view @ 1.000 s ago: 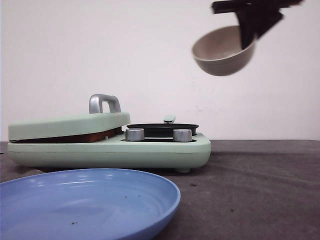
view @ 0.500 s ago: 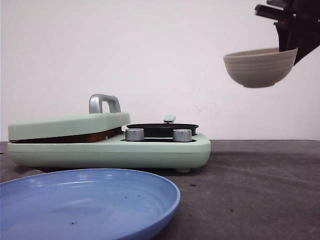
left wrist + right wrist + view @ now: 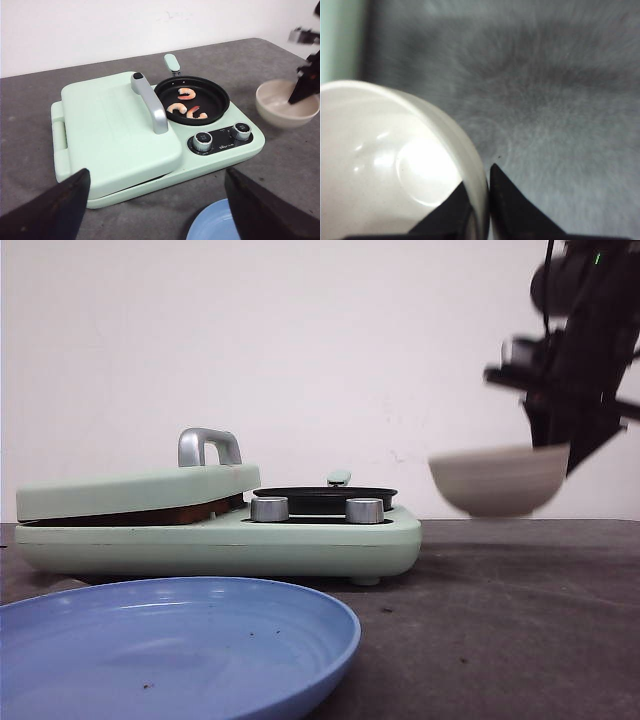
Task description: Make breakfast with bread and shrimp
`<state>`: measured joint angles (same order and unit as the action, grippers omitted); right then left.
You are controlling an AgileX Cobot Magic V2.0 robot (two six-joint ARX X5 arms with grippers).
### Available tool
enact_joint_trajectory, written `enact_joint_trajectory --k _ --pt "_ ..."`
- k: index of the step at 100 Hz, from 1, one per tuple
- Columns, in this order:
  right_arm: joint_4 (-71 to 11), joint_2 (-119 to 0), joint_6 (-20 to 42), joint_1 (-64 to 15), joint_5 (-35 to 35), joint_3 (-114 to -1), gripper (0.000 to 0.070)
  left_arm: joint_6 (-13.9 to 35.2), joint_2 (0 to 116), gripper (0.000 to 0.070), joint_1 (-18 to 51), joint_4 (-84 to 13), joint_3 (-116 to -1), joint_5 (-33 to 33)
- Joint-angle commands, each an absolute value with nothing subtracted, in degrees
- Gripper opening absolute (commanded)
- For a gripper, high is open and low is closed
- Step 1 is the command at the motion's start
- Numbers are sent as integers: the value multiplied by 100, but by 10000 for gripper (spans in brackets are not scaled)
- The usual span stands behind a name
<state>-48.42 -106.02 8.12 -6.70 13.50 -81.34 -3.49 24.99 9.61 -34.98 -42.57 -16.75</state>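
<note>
Three orange-pink shrimp (image 3: 186, 102) lie in the black round pan (image 3: 192, 99) on the right side of the mint-green breakfast maker (image 3: 115, 125) (image 3: 220, 540). The bread is out of view; the maker's lid (image 3: 107, 117) is down. My right gripper (image 3: 481, 200) (image 3: 556, 445) is shut on the rim of the empty beige bowl (image 3: 395, 165) (image 3: 498, 480) (image 3: 286, 102). It holds the bowl level, low over the table, right of the maker. My left gripper (image 3: 160, 215) hangs open in front of the maker, with nothing between its fingers.
A blue plate (image 3: 170, 640) (image 3: 215, 225) lies on the dark grey table (image 3: 520, 620) in front of the maker. Two silver knobs (image 3: 222, 136) sit on the maker's front right. A white wall stands behind.
The right gripper has carried the bowl from high near the pan, tilted, rightward and down. The bowl is level now and close to the table.
</note>
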Motion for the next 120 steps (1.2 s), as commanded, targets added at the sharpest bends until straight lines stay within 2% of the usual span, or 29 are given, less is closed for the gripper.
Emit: enact_joint_trajectory --k 1,50,59,63,68,80,85,120 --pt "-4748 -10779 727 -676 1347 -8235 0 -357 2506 469 976 -3514 -4265 -1693" --pt "-4521 -11087 692 -493 1350 -8235 0 -364 2504 469 976 -3623 -4265 -1688" --pt "-4525 -11087 642 -460 1356 -8235 19 -362 2504 469 976 -3625 -4265 -1691" --pt "-4541 -11087 587 -458 1354 -8235 45 -362 2504 469 976 -3627 -4265 -1688" --pt "-4550 -11087 556 -456 1354 -8235 120 -362 2504 469 976 -3632 -4265 -1691" --pt "-4591 -11087 532 -436 1350 -8235 383 -362 2504 469 976 -3640 -4265 -1688" --pt "-4591 -11083 534 -427 1350 -8235 453 -362 2504 469 976 -3640 -4265 -1688" --pt "-4528 -10324 556 -296 1354 -8252 464 -366 2504 469 976 -3636 -4265 -1688"
